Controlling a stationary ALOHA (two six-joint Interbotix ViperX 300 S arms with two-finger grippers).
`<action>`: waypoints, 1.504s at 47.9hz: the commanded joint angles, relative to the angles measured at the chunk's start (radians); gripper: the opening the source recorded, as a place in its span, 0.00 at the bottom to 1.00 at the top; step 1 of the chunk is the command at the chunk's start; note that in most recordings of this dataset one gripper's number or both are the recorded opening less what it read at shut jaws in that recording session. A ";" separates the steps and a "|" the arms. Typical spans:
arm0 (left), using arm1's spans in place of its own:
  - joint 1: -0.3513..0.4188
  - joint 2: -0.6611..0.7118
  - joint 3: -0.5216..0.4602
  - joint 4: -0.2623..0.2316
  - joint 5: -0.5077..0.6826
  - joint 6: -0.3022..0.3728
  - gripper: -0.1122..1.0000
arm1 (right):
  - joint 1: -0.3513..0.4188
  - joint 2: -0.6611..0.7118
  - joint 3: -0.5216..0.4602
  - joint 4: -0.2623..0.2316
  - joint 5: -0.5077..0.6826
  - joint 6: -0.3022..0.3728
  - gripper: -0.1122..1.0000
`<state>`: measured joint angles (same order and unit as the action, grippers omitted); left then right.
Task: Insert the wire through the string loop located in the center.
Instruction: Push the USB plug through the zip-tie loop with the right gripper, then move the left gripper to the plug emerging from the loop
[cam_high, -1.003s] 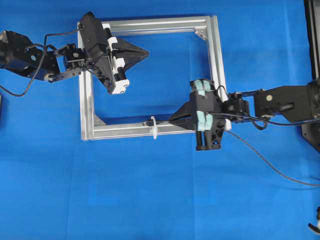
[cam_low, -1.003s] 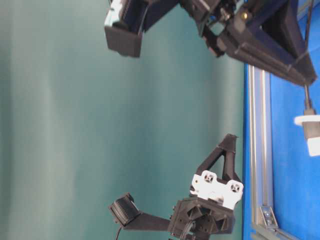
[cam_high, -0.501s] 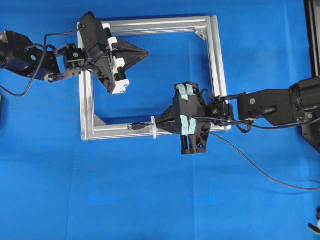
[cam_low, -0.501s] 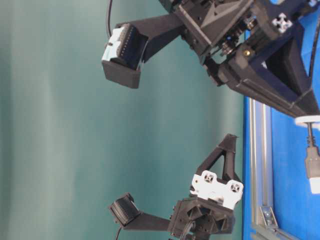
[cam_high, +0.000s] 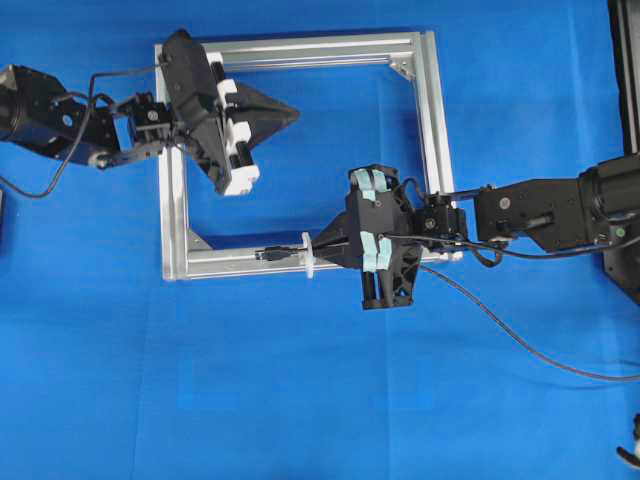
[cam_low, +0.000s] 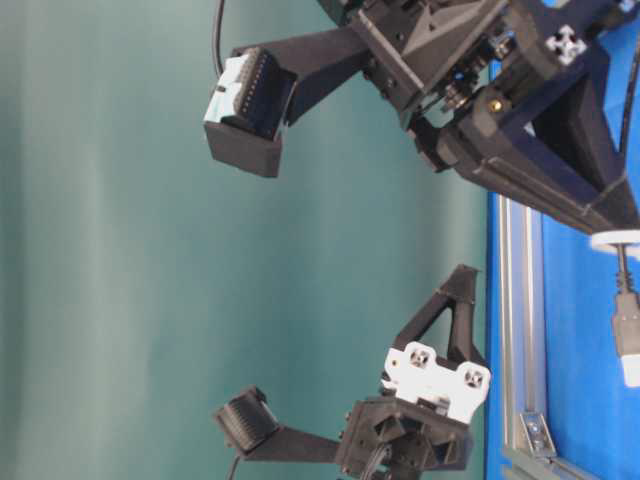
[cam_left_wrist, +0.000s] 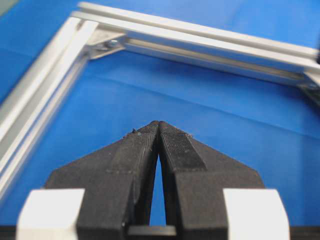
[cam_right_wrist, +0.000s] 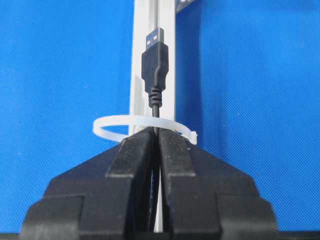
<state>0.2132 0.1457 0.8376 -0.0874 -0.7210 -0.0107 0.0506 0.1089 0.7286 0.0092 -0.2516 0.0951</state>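
Overhead view: a silver square frame (cam_high: 430, 110) lay on the blue surface (cam_high: 300, 400). The right hand (cam_high: 322, 250), at about 4 o'clock of the frame's interior, was clenched on the wire (cam_high: 520, 340), its fingertips meeting just behind the plug (cam_high: 275, 254). The string loop (cam_high: 309, 254) stood on the frame's 6 o'clock rail, and the plug lay beyond it toward 9 o'clock, with the wire passing through the loop. The wire's free length trailed from the hand toward 4 o'clock across the surface.

Right wrist view: the plug (cam_right_wrist: 156, 59) pointed to 12 o'clock along the rail, metallic tip uppermost; the loop (cam_right_wrist: 145, 128) encircled the wire just beyond the closed fingertips (cam_right_wrist: 142, 145).

Overhead view: the left hand (cam_high: 294, 113) pointed to 3 o'clock over the frame's upper left interior, well apart from the loop.

Left wrist view: the left hand (cam_left_wrist: 158, 124) was clenched, its fingertips pressed together on nothing, above bare blue surface inside the frame (cam_left_wrist: 200, 40).
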 joint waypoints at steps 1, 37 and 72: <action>-0.043 -0.048 -0.003 0.003 0.017 -0.006 0.10 | 0.002 -0.012 -0.015 0.003 -0.005 0.000 0.08; -0.298 -0.158 0.032 0.003 0.078 -0.008 0.10 | 0.003 -0.014 -0.017 0.002 -0.005 -0.002 0.08; -0.288 -0.152 0.021 0.003 0.103 0.008 0.11 | 0.002 -0.014 -0.014 -0.003 -0.005 -0.005 0.08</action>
<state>-0.0798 0.0123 0.8774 -0.0874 -0.6136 -0.0046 0.0506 0.1089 0.7302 0.0077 -0.2516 0.0920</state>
